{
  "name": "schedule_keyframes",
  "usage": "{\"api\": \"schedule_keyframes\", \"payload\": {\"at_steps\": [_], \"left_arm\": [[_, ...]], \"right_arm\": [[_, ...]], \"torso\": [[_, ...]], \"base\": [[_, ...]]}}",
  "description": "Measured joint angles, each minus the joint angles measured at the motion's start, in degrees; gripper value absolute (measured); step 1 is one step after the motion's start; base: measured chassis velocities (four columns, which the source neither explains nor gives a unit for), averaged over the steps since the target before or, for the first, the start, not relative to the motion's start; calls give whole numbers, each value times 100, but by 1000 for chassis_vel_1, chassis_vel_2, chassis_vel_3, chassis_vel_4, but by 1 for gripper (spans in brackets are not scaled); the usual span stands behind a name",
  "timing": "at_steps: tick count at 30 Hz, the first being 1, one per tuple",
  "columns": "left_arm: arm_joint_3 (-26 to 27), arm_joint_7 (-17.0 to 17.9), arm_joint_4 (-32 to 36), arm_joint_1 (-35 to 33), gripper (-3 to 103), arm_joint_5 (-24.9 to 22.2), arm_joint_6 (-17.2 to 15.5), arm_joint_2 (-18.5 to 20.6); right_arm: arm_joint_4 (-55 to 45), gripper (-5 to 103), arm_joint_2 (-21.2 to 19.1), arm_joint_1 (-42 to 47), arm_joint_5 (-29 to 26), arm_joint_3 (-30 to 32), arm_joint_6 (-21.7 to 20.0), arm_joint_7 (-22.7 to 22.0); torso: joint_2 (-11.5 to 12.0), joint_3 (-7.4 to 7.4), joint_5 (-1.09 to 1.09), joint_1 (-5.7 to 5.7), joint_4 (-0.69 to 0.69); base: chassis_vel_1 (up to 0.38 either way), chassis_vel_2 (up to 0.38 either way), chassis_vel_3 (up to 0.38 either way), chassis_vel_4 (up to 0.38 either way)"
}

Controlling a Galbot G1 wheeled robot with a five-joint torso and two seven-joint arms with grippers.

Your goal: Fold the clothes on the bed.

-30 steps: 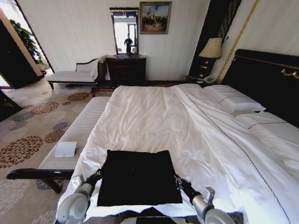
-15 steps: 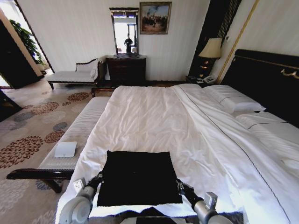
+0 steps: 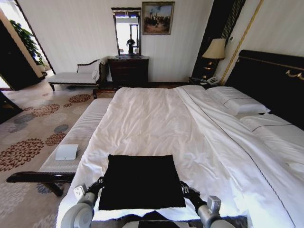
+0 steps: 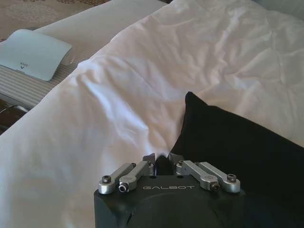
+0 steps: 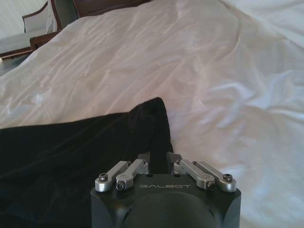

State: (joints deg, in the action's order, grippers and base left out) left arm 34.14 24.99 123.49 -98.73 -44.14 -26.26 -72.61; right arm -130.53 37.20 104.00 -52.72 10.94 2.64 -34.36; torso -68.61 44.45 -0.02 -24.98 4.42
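Soft, light black T-shirt (image 3: 141,182) (folded square, near edge of the bed (image 3: 156,118)) is being released by left gripper (image 4: 162,162) and right gripper (image 5: 157,159) at its side edges, the natural holds.

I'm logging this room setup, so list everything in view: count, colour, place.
Black soft-fabric T-shirt: one, folded rectangle, near edge of bed.
Large white-sheeted bed: one, centre.
White pillows: at least two, by the dark headboard.
Long cushioned bench: one, pale, left of bed.
White flat item: one, on bench.
Dark wooden dresser: one, far wall, mirror above.
Table lamp: one, cream, beside headboard.
Left gripper: fingers opening at the T-shirt's left edge.
Right gripper: fingers opening at its right edge.
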Motion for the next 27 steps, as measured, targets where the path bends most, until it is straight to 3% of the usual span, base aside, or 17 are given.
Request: {"api": "schedule_keyframes", "payload": {"at_steps": [2, 4, 6, 8, 10, 12, 13, 15, 17, 20, 23, 27], "left_arm": [[6, -36, 70, -18, 22, 0, -29, -2], [32, -107, 240, -75, 32, -14, -103, -4], [56, -136, 332, -94, 38, -40, -139, -5], [140, -188, 483, -94, 48, -162, -195, -15], [195, -215, 519, -55, 48, -250, -202, -24], [375, -241, 475, 208, 59, -510, -126, -66], [423, -241, 419, 307, 65, -590, -75, -84], [573, -234, 102, 718, 76, -820, 92, -154], [586, -235, 34, 793, 76, -856, 115, -165], [488, -338, -561, 1378, 92, -1196, 174, -192], [336, -511, -885, 1601, 96, -1154, 185, -201], [208, -693, -1482, 1918, 100, -1015, 311, -326]], "right_arm": [[-87, 23, -24, 7, -12, 56, -30, -58], [-182, 34, -73, -56, -58, 155, -90, -109], [-178, 34, -80, -163, -82, 161, -112, -114], [-37, 45, -62, -508, -161, 107, -161, -103], [75, 51, -25, -730, -242, 56, -197, -59], [442, 61, 107, -1306, -458, -74, -230, 248], [559, 61, 142, -1446, -494, -106, -219, 340], [1129, 73, 278, -1979, -597, -221, -78, 848], [1254, 73, 300, -2084, -630, -240, -41, 975], [1888, 89, 414, -2616, -817, -294, 148, 1605], [2035, 98, 510, -2749, -827, -282, 241, 1747], [2205, 99, 782, -2945, -653, -226, 367, 1794]], "torso": [[0, 0, 1, 0, 1], [0, 0, -1, 0, 0], [0, 0, 1, 0, 0], [0, 0, 1, 0, 0], [0, 0, 2, 0, 0], [0, 0, 2, 0, 0], [0, 0, 2, 0, -1], [1, 1, 3, 0, -1], [1, 1, 3, 0, -2], [1, 1, 1, -2, 0], [1, 1, 1, -2, 1], [1, 1, 1, -1, 0]], "base": [[0, 0, 0, 0], [0, 0, 0, 0], [0, 0, 0, 0], [0, 0, 0, 0], [0, 0, 0, 0], [0, 0, 0, 0], [0, 0, 0, 0], [0, 0, 0, 0], [0, 0, 0, 0], [0, 0, 0, 0], [0, 0, 0, 0], [0, 0, 0, 0]]}}
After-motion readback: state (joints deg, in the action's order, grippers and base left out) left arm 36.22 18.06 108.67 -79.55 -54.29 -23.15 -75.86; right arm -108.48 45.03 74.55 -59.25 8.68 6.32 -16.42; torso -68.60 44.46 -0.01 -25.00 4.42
